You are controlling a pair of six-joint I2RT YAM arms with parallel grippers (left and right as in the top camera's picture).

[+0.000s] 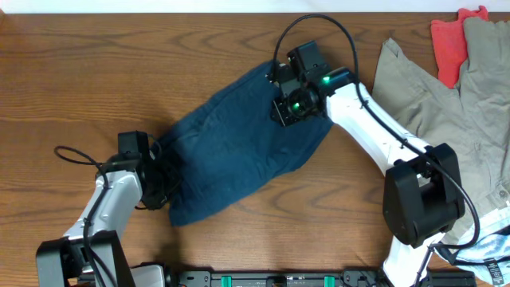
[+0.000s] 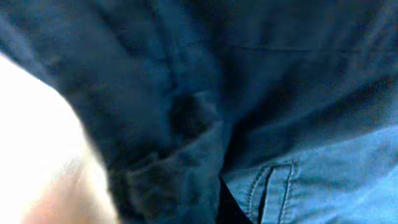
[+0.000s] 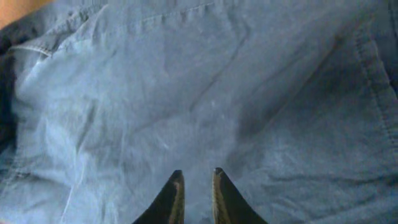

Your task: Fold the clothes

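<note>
The clothes, a pair of dark navy shorts (image 1: 239,151), lie bunched in a slanted heap at the middle of the table. My left gripper (image 1: 163,187) is at their lower left end. Its wrist view is filled with close, gathered navy cloth (image 2: 280,93) and a stitched seam; its fingers are hidden, and it is shut on that cloth. My right gripper (image 1: 285,108) hovers over the upper right part of the shorts. In its wrist view, the two dark fingertips (image 3: 177,177) stand nearly together over the blue cloth (image 3: 217,93), with a thin strip of cloth between them (image 3: 196,173).
A larger khaki garment (image 1: 430,88) covers the table's right side, with a red-orange cloth (image 1: 450,40) at the far right corner. A pale blue item (image 1: 494,251) lies at the front right. Bare wooden table (image 1: 96,72) shows to the left.
</note>
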